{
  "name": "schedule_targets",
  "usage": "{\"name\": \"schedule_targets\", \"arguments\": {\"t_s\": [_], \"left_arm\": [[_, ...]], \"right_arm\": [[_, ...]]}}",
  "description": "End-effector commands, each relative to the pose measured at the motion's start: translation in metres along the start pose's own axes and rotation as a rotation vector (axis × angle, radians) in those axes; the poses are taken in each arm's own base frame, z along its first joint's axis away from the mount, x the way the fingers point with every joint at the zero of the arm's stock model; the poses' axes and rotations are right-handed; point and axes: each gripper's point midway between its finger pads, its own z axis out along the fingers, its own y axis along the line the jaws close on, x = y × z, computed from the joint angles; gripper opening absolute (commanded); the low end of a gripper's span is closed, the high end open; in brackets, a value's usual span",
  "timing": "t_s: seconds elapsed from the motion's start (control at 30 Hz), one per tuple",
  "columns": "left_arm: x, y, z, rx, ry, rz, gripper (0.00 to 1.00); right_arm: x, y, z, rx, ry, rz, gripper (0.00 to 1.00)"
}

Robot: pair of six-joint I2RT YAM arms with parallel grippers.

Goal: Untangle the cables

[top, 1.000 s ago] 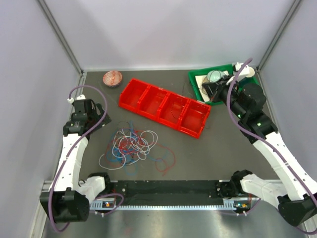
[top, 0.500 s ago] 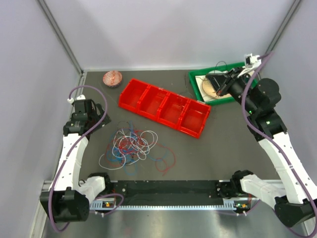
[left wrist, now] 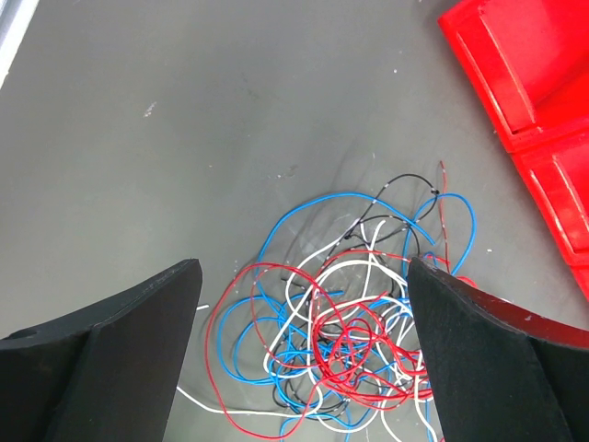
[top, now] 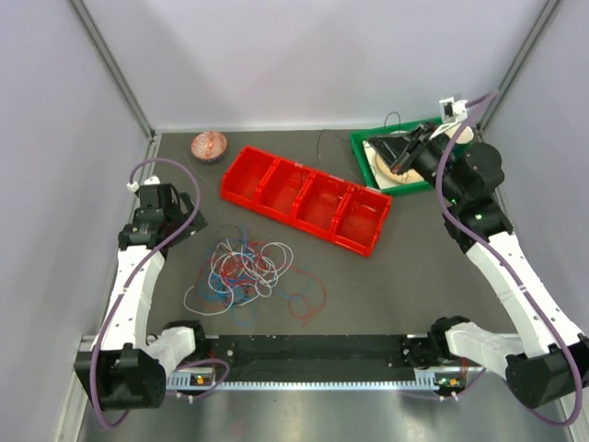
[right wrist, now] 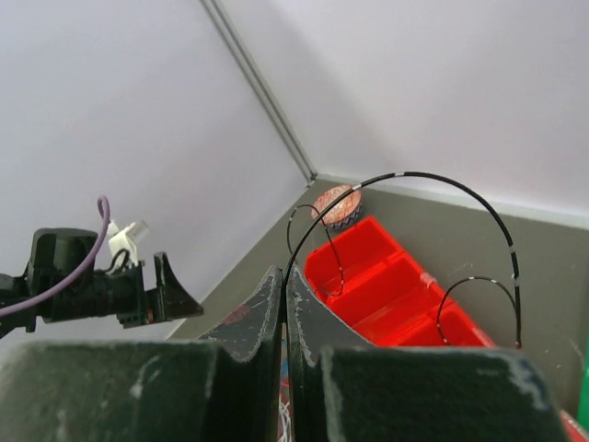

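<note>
Right hand (right wrist: 284, 287) pinches a black cable (right wrist: 442, 179) aloft.

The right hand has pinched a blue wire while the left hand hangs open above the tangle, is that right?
Not quite. The wire in the right hand is black, not blue; the right wrist view shows it. The left hand does hang open above the tangle.
</note>
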Motion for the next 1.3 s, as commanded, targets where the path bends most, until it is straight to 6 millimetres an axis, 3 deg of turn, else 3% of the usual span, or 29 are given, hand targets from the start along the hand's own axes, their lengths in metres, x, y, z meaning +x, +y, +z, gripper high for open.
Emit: {"name": "schedule_targets", "arguments": {"t_s": [0.0, 0.27, 0.77, 0.97, 1.27], "left_arm": [[-0.005, -0.007, -0.001, 0.033, -0.01, -0.007, 0.99], [-0.006, -0.007, -0.004, 0.032, -0.014, -0.003, 0.99], [-0.003, -0.004, -0.002, 0.022, -0.016, -0.007, 0.99], [-0.002, -0.004, -0.001, 0.022, -0.013, -0.005, 0.99], [-0.004, -0.008, 0.0, 0.034, -0.013, -0.011, 0.99]], "right_arm": [[0.004, -0.001, 0.0, -0.077, -0.028, 0.042, 0.0], [0.012, -0.023, -0.005, -0.126, 0.015, 0.092, 0.0], [0.012, -0.033, -0.006, -0.118, 0.025, 0.084, 0.0], [0.017, -0.056, -0.017, -0.058, 0.024, 0.097, 0.0], [0.043, -0.08, -0.029, 0.009, 0.064, 0.115, 0.0]]}}
